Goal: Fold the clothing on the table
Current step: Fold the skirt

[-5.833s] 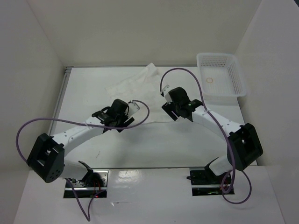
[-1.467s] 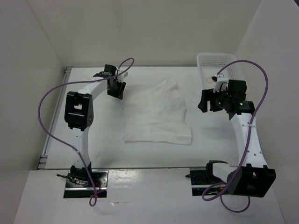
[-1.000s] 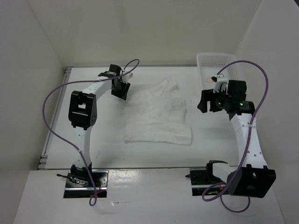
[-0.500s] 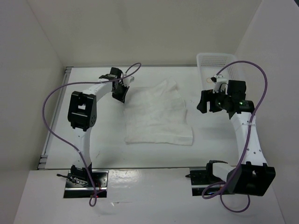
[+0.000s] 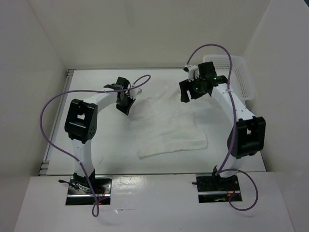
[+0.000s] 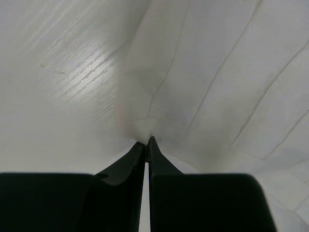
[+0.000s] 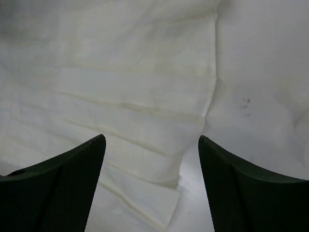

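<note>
Our left gripper (image 6: 147, 142) clamps the far-left edge of the clothing (image 5: 166, 125), mid table (image 5: 111, 147); our right gripper (image 7: 152, 145) hangs wide open, empty, above it. With 1 thin pinch, fabric may slip.

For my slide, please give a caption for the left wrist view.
Left gripper shut on an edge of the white clothing, beside the bare table.
</note>
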Controlling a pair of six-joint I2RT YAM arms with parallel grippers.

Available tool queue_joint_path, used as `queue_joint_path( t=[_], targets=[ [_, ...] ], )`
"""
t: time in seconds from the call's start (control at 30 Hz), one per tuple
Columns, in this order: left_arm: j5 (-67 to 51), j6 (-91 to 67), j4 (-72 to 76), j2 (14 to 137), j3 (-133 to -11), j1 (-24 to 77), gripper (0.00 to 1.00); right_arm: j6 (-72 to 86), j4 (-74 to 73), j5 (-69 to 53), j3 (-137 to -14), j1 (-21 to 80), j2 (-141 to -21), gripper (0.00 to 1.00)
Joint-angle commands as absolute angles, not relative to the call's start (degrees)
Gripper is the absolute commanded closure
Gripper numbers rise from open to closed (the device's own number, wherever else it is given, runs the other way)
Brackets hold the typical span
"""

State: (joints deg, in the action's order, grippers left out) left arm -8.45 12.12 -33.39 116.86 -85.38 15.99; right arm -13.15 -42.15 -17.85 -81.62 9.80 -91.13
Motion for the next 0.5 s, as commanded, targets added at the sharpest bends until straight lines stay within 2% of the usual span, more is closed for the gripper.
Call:
queue_joint_path(
  t=[0.0,0.27,0.47],
  targets=[
    [-7.12,13.45,-33.13,113.64,-84.9,17.4,0.9,-13.62,-37.1,-14.85,-89.72,12.04,-98.07,0.18],
    [-6.06,12.92,-32.61,113.12,-82.97,18.54,0.89,-13.62,-33.05,-16.7,-105.36,12.04,-117.74,0.18],
    [-6.06,12.92,-32.61,112.59,-81.3,18.54,0.89,-14.15,-33.05,-17.22,-113.46,12.04,-126.29,0.18]
  ],
)
